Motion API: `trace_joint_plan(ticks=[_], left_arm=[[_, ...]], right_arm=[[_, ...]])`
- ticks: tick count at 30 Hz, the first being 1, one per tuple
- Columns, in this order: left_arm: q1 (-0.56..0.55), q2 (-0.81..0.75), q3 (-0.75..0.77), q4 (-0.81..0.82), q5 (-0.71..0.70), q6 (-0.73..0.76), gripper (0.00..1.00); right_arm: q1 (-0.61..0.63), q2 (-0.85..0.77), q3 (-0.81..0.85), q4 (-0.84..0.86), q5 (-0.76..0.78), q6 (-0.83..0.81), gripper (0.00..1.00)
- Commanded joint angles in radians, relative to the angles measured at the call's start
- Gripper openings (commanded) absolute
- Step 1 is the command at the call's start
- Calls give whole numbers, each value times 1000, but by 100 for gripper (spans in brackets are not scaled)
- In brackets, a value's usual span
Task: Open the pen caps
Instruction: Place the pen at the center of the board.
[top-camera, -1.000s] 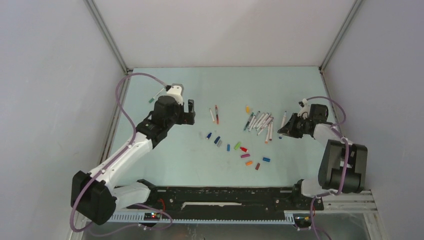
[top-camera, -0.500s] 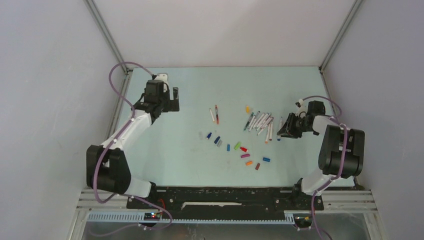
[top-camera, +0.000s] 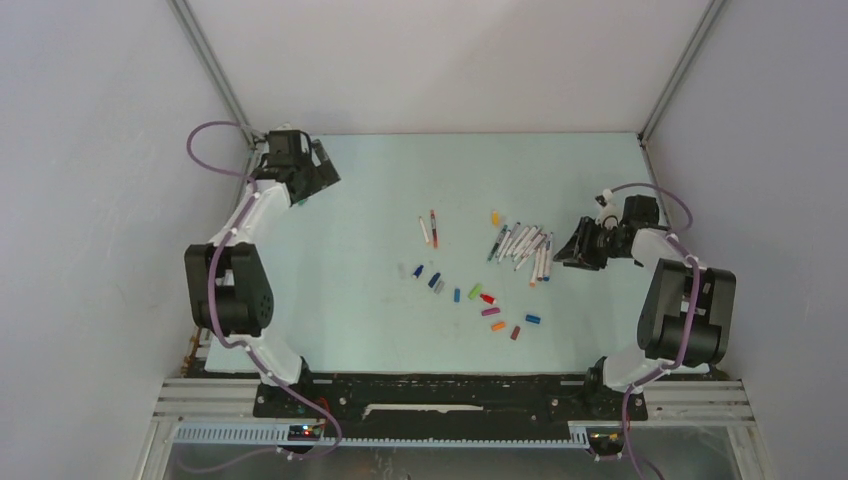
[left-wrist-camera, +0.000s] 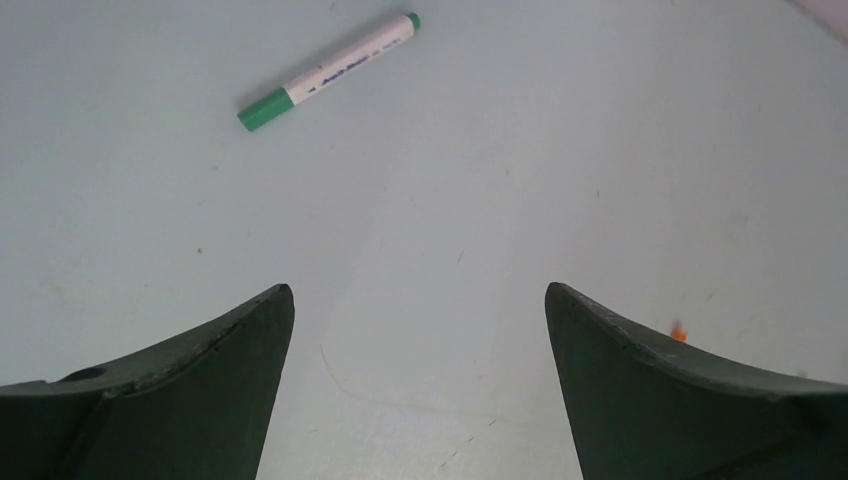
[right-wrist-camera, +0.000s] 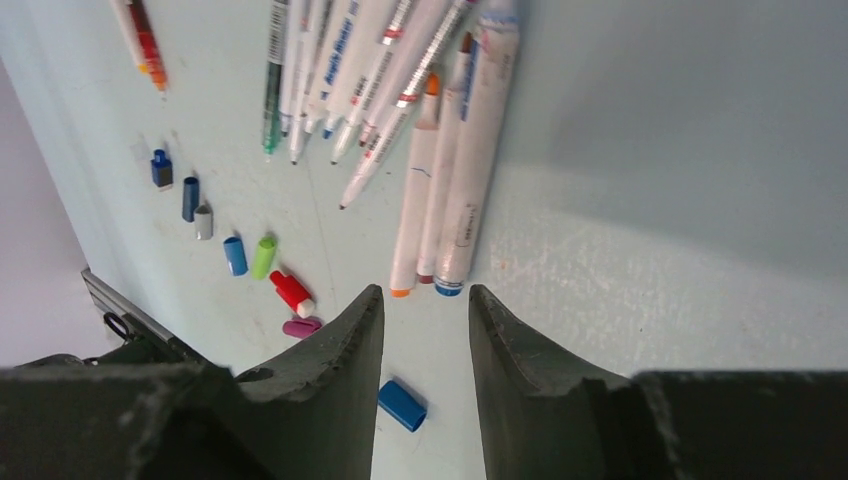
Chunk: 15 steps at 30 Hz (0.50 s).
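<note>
At the table's ten o'clock, the left gripper (left-wrist-camera: 417, 290) hung with jaws spread wide and empty, and a white pen (left-wrist-camera: 335, 66) wearing its green cap (left-wrist-camera: 262, 112) lay at its eleven o'clock. Loose pen caps (top-camera: 487, 298) were scattered toward five o'clock, with bare barrels (top-camera: 522, 243) at three. The right gripper (right-wrist-camera: 425, 292), narrowly parted, clasped nothing. Apparently only that pen was left to uncap, so the next move called for one gripper on its barrel and the other on its cap.
</note>
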Motion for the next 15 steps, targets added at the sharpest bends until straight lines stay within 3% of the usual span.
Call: trace_joint_plan(ticks=[1, 4, 6, 10, 15], left_arm=[[49, 85, 101, -80, -16, -287, 96], [50, 164, 214, -223, -160, -419, 96], [50, 240, 340, -318, -181, -413, 95], [50, 337, 495, -253, 95, 12, 87], [56, 431, 638, -357, 33, 328, 87]], right_arm=[[-5, -87, 59, -21, -53, -51, 39], [-5, -106, 62, -23, -57, -58, 39], [-5, -111, 62, -23, -62, -59, 39], [-6, -107, 72, -33, -76, -63, 39], [-16, -116, 77, -41, -90, -64, 39]])
